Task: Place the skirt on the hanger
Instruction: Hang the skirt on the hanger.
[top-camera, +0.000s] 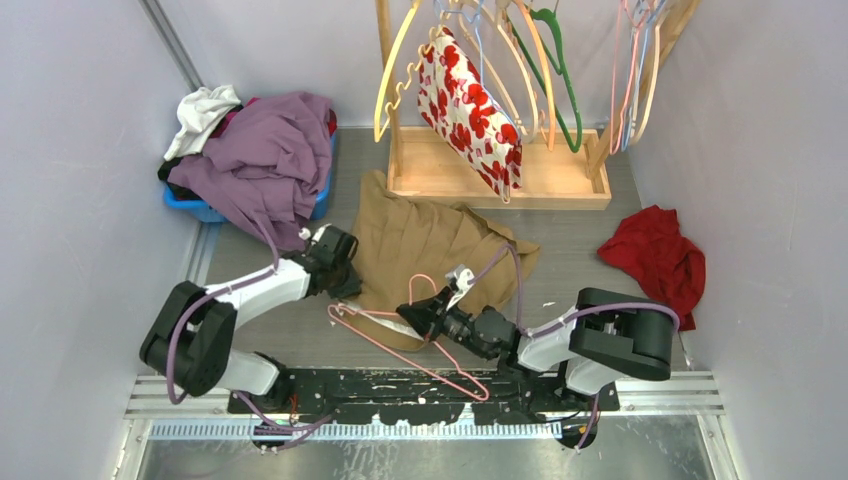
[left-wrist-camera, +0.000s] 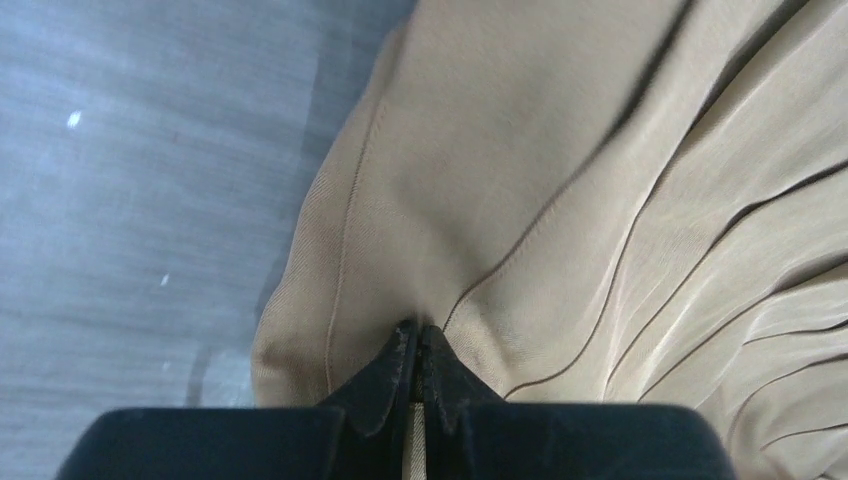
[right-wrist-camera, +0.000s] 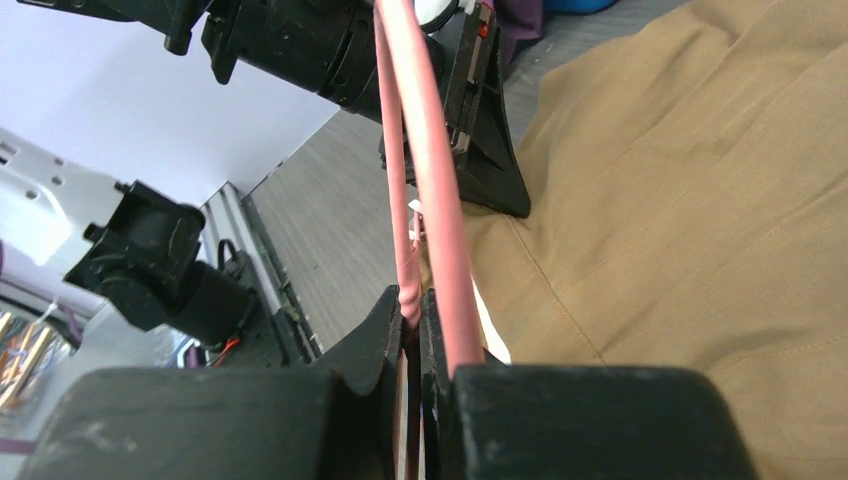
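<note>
The tan pleated skirt lies spread on the table in front of the rack. My left gripper is at its near-left edge; in the left wrist view the left gripper is shut on a fold of the skirt near the waistband. The pink wire hanger lies over the skirt's near edge. My right gripper holds it; in the right wrist view the right gripper is shut on the hanger wire, with the skirt beyond.
A wooden rack at the back carries several hangers and a red-and-white floral garment. A blue bin heaped with purple and white clothes sits back left. A red cloth lies at the right.
</note>
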